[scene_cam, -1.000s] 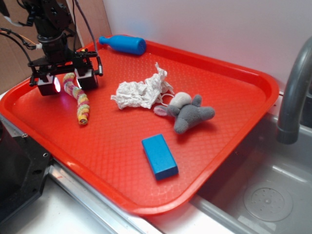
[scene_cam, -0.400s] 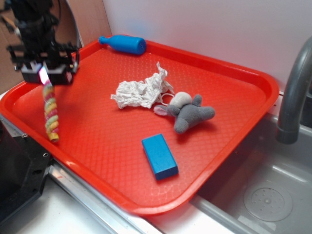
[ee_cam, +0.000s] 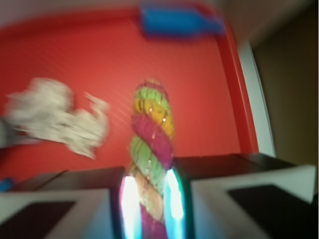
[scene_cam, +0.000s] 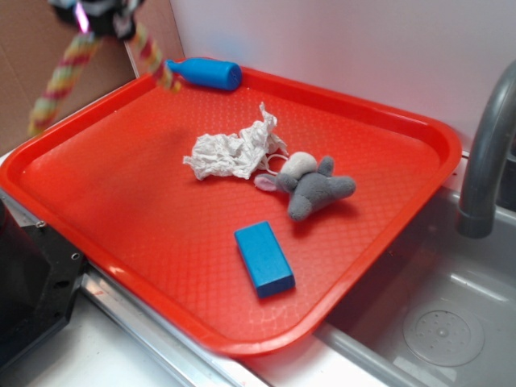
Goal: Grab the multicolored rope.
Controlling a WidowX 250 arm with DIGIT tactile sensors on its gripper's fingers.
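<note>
The multicolored rope hangs in the air over the left rim of the red tray, blurred into two slanting streaks. My gripper shows only partly at the top left edge of the exterior view and is shut on the rope's upper part. In the wrist view the braided pink, green and yellow rope is pinched between the two lit fingers of the gripper and dangles free above the tray.
A blue bottle lies at the tray's back rim. Crumpled white paper, a grey mouse toy and a blue block lie on the tray. A faucet and sink are at the right.
The gripper closed on the rope where it lay on the tray's left side, then rose to the top left. The rope has left the tray and swings.
</note>
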